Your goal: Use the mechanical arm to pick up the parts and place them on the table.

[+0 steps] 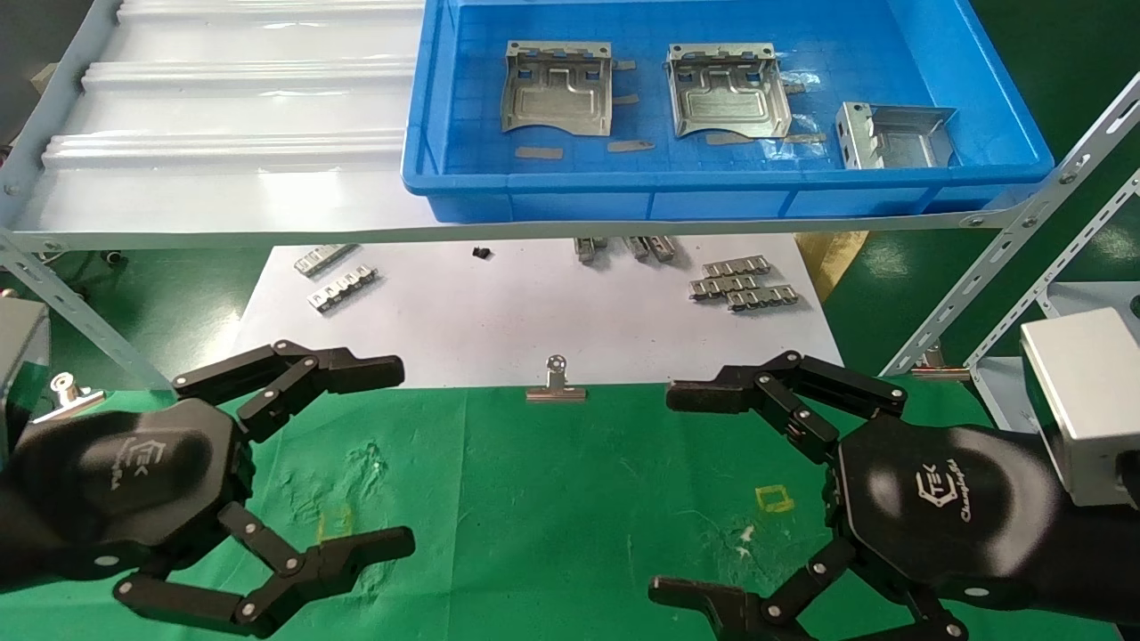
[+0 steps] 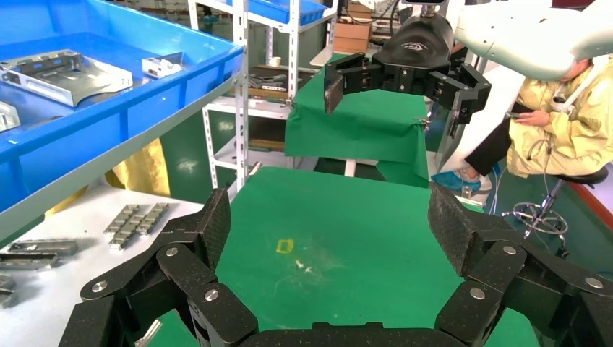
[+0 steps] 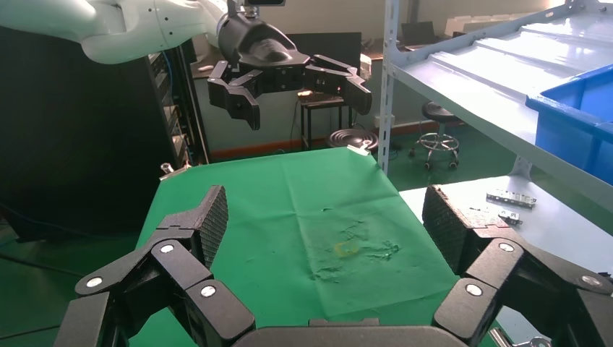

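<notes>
Three metal parts lie flat in the blue tray (image 1: 997, 133) up on the shelf (image 1: 232, 191): left part (image 1: 557, 87), middle part (image 1: 728, 89), right part (image 1: 895, 135). They're well ahead of and about level with both grippers, none held. Your left gripper (image 1: 392, 454) and right gripper (image 1: 663, 490) hover wide open and empty over the green counter (image 1: 552, 499). The right gripper looks nearer the middle and right parts, so I'd reach forward with that one.

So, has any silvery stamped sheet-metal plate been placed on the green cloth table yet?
No: all three silvery stamped sheet-metal plates lie in the blue plastic tray, none on the green cloth table.
</notes>
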Robot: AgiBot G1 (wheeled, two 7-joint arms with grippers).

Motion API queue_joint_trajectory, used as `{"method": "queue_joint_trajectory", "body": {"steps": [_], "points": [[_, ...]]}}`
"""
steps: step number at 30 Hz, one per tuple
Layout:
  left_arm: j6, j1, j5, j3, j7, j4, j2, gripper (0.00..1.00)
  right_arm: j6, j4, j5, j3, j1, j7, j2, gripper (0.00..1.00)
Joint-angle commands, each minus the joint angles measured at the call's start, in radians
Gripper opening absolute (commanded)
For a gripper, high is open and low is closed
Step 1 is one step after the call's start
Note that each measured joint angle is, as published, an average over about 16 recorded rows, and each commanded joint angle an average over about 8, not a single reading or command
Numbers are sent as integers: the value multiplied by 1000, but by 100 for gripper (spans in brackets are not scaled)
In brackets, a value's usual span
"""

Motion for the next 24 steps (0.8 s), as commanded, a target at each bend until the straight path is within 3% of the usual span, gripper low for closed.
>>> {"method": "queue_joint_trajectory", "body": {"steps": [1, 4, 5, 6, 24], "points": [[0, 0, 0, 0, 0, 0, 0, 23, 0, 0, 0, 0, 0, 0, 0, 100], [0, 0, 0, 0, 0, 0, 0, 14, 0, 0, 0, 0, 0, 0, 0, 100], [0, 0, 0, 0, 0, 0, 0, 4, 0, 0, 0, 0, 0, 0, 0, 100], [0, 0, 0, 0, 0, 0, 0, 0, 0, 0, 0, 0, 0, 0, 0, 100], [0, 0, 0, 0, 0, 0, 0, 0, 0, 0, 0, 0, 0, 0, 0, 100]]}}
